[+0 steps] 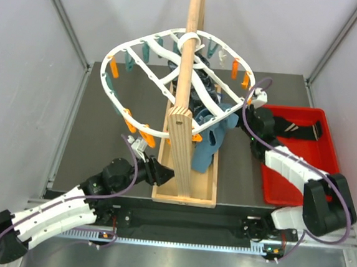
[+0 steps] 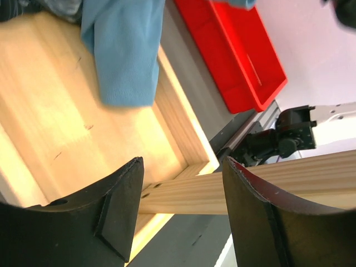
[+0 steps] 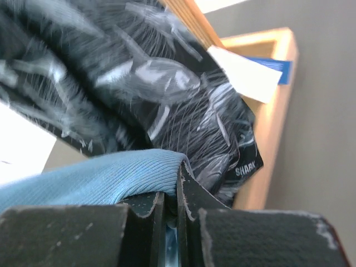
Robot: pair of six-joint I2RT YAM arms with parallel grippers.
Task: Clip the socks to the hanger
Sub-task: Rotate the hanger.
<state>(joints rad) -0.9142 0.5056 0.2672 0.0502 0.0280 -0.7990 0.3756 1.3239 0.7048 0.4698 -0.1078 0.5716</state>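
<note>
Red plastic bin [image 1: 324, 150] holds 1 slim black fabric sock [image 1: 295, 129]. My right pincer [image 3: 173, 186] clenches a blue-teal ribbed cloth [image 3: 83, 183] over the wooden tray [image 1: 185, 200]; my left pincer [image 2: 182, 167] gapes, released.

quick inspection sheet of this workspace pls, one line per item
surface: dark table bearing a wooden tray base with an upright pole
job's things: white hanger at the pole, rimmed with orange and teal clips; one black sock lying unclipped in the red bin
clutter: blue cloth and dark patterned fabric hanging under the hanger
grippers: left gripper open near the pole's foot; right gripper shut on the blue cloth
cables: purple cable looped along each arm
surroundings: white walls with metal framing
</note>
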